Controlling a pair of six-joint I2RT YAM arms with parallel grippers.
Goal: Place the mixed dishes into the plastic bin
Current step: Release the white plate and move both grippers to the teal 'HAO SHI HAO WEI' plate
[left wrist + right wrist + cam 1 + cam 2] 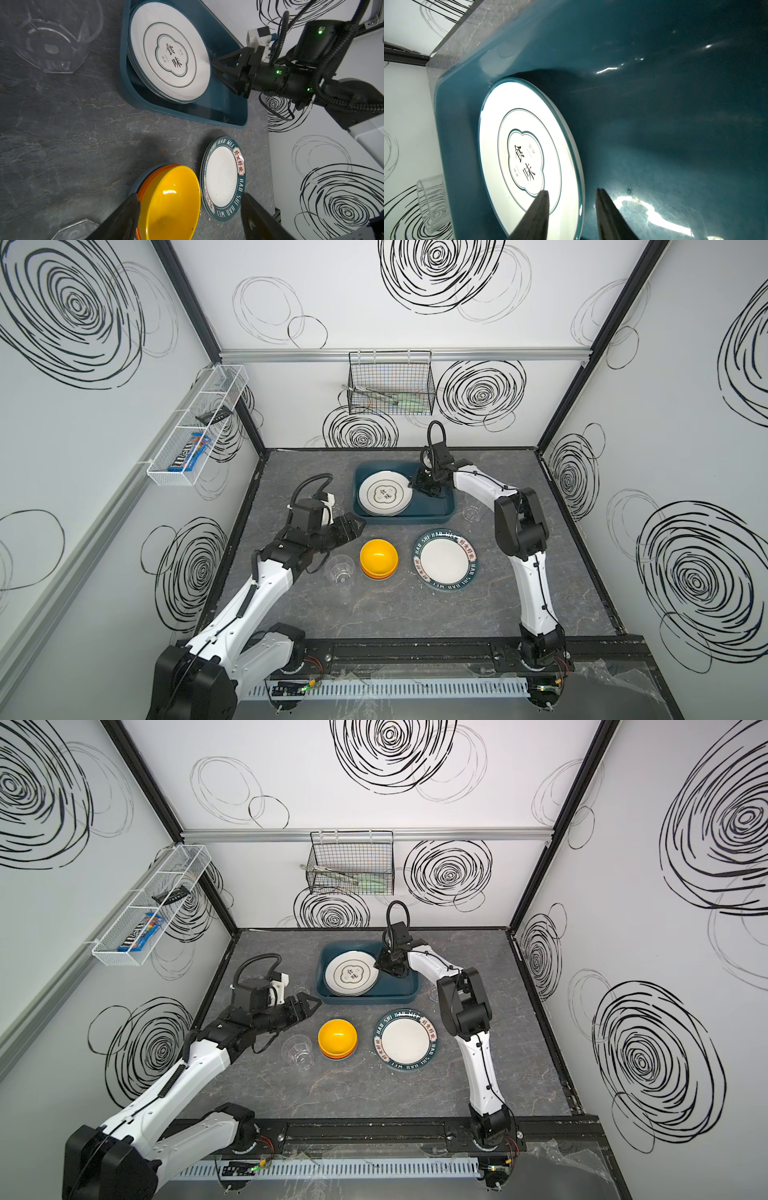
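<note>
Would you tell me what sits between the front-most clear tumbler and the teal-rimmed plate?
A stack of bowls, yellow on top, stands between that tumbler and the plate, as both top views show.

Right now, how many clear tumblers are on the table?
3. One clear tumbler stands just left of the yellow bowl stack; one is left of the plastic bin; one is right of the bin, beside the right arm. An arm could hide more.
</note>
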